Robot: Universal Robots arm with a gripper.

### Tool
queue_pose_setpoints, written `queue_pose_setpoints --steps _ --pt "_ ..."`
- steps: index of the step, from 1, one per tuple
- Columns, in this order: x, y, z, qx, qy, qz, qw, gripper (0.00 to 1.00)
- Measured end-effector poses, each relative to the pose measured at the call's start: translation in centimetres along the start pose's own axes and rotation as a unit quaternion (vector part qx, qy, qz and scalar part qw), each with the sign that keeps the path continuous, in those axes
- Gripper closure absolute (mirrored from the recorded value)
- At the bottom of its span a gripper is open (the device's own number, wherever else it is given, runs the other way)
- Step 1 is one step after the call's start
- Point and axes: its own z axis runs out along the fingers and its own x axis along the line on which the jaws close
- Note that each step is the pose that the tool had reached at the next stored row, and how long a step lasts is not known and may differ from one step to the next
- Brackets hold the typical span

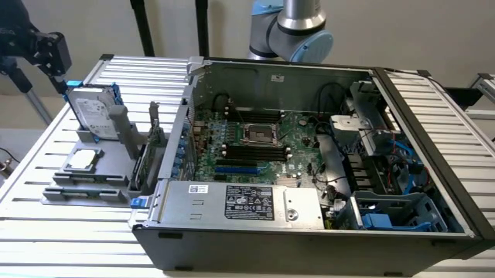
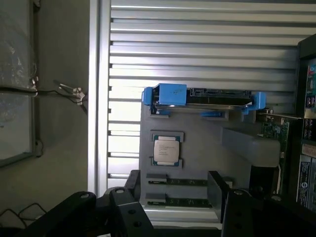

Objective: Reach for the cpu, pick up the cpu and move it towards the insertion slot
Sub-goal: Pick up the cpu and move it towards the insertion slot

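Observation:
The cpu (image 1: 83, 160) (image 2: 166, 150), a small flat square chip with a silvery top, lies in a recess of the grey holder (image 1: 101, 174) on the slatted table, at the exterior view's left of the computer case. My black gripper (image 1: 53, 53) (image 2: 173, 197) hangs well above and behind the holder, open, with nothing between its fingers (image 2: 132, 181). The insertion slot (image 1: 261, 134), a square metal-framed socket with a dark centre, sits on the green board inside the open case.
A silver hard drive with blue rails (image 1: 94, 113) (image 2: 202, 97) stands upright at the holder's back. Memory sticks (image 2: 177, 182) lie in its front grooves. The case wall (image 1: 182, 133) rises between holder and board. A tripod (image 1: 23, 87) stands at the exterior view's left.

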Motion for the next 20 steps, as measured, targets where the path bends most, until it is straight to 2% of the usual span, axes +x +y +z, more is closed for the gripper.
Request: queue_pose_setpoints --steps 20 --pt "0.0 -0.6 3.62 -0.0001 -0.0001 0.0 1.0 0.35"
